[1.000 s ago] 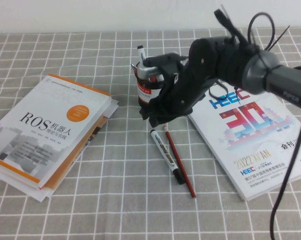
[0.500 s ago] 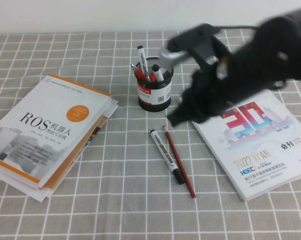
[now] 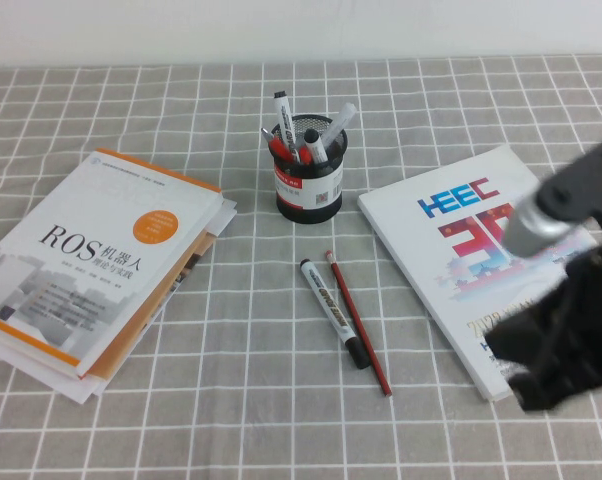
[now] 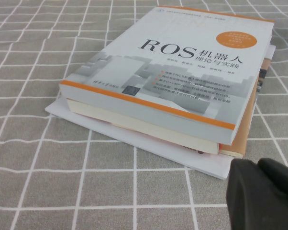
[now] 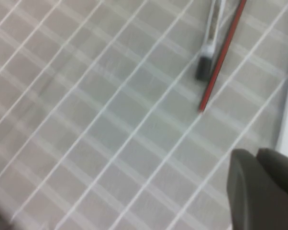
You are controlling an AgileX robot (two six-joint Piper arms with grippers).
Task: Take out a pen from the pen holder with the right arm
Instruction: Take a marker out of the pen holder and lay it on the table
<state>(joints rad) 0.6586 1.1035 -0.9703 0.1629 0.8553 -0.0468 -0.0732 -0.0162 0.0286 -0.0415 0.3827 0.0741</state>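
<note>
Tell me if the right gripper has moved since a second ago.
Yes. The right gripper has pulled back from the pen holder to the near right, over the HEEC magazine. The left gripper sits by the ROS book.

Pen holder: black wire-mesh round pen holder (image 3: 309, 192) stands upper centre of the frame on the grey checked cloth bench (image 3: 231, 400).
Pens: several marker pens (image 3: 315, 147) stand inside it.
Loose pens: black-and-white plastic marker (image 3: 333, 312) and thin red wooden pencil (image 3: 359, 322) lie side by side, centre, below the holder; the pencil is on the right.
Books: stack of white-and-orange paperback books (image 3: 101, 255) at middle left.
Magazine: white glossy magazine (image 3: 441, 235) lies flat, right of the holder.
Right gripper (image 3: 541, 372): lower right, over the magazine's lower edge.
Left gripper (image 4: 264, 191): beside a corner of the book stack.
</note>
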